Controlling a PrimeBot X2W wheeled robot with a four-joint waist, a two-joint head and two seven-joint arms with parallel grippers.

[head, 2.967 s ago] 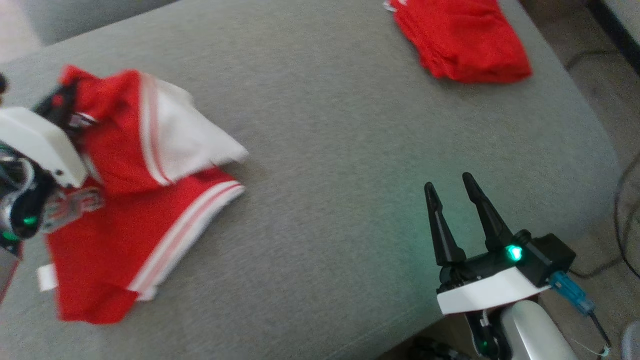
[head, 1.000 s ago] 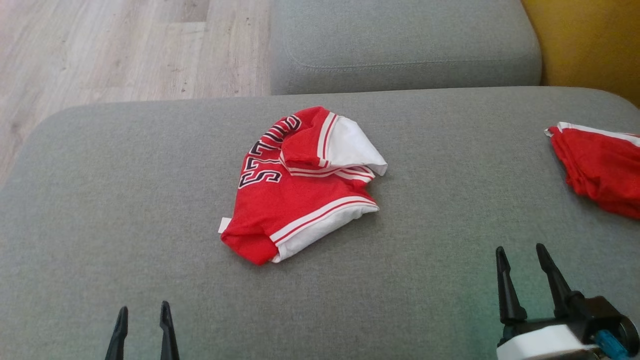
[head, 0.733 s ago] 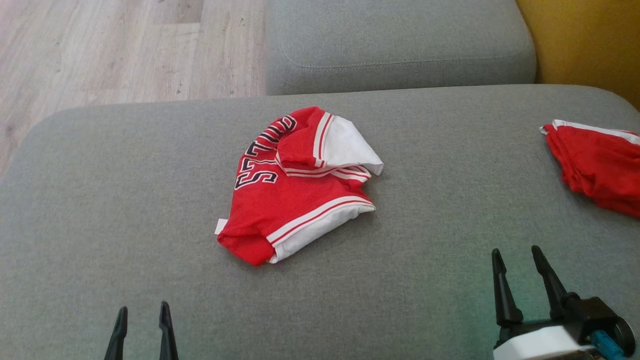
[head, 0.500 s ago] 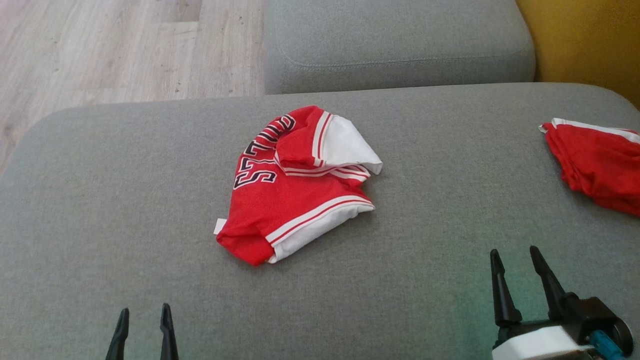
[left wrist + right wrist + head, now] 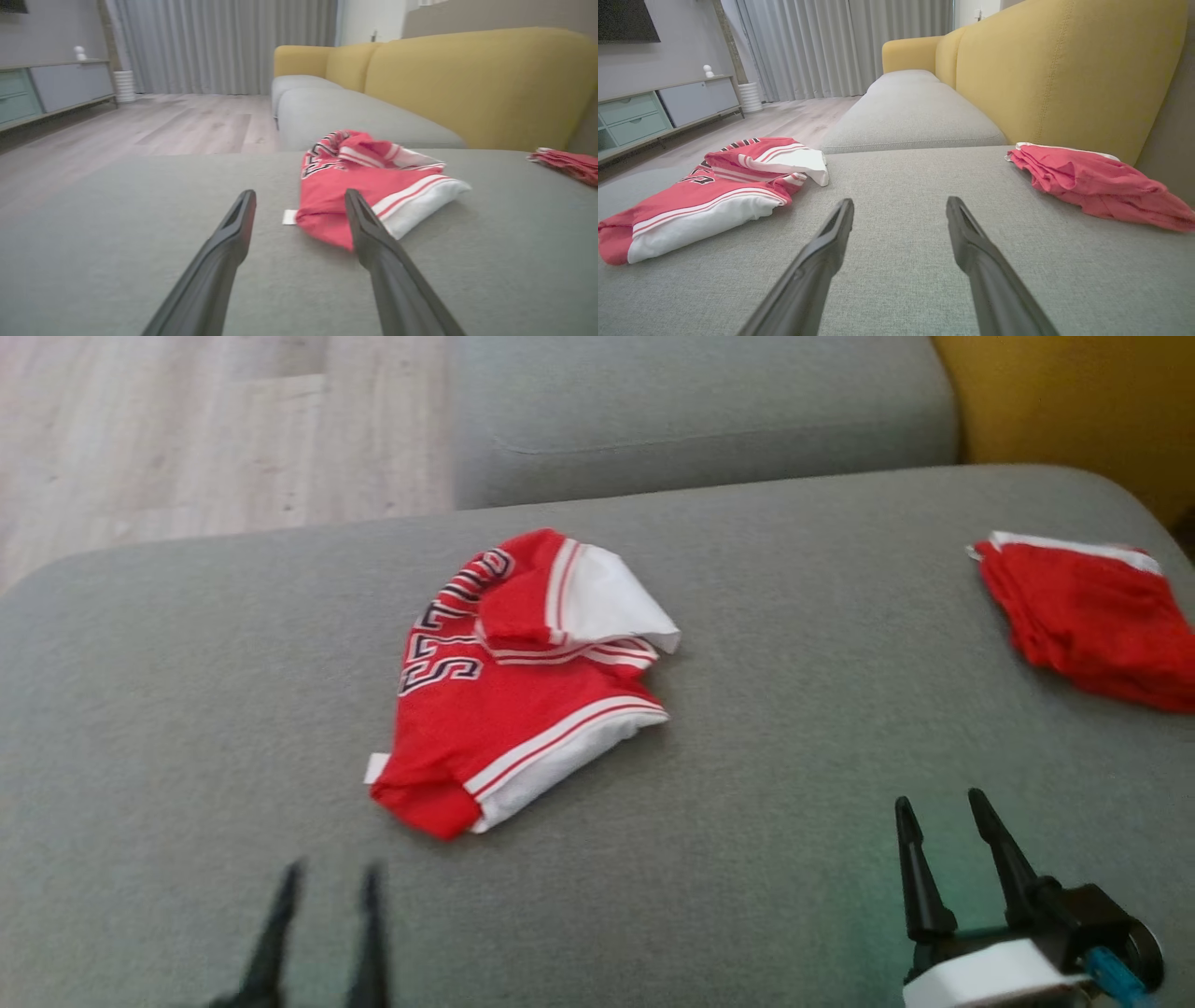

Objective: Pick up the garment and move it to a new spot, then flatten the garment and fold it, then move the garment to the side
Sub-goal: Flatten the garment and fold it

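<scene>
Garment (image 5: 523, 681): red-and-white, crumpled on the grey cushion (image 5: 794, 728), just ahead of your left gripper (image 5: 334, 870) and slightly to its right. Your right gripper (image 5: 939, 798): garment lies well to its left. Both stand wide and empty, likely readied for a pickup not yet made.

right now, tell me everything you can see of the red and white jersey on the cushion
The jersey is soft red fabric with white panels, red-and-white striped trim and dark outlined lettering on its far left part. A small white tag sticks out at its near left edge. It lies loosely bunched, a white flap turned over on top, not flattened, in the middle of the grey cushion. Only the cushion touches it; the open left gripper and right gripper sit clear of it.
</scene>
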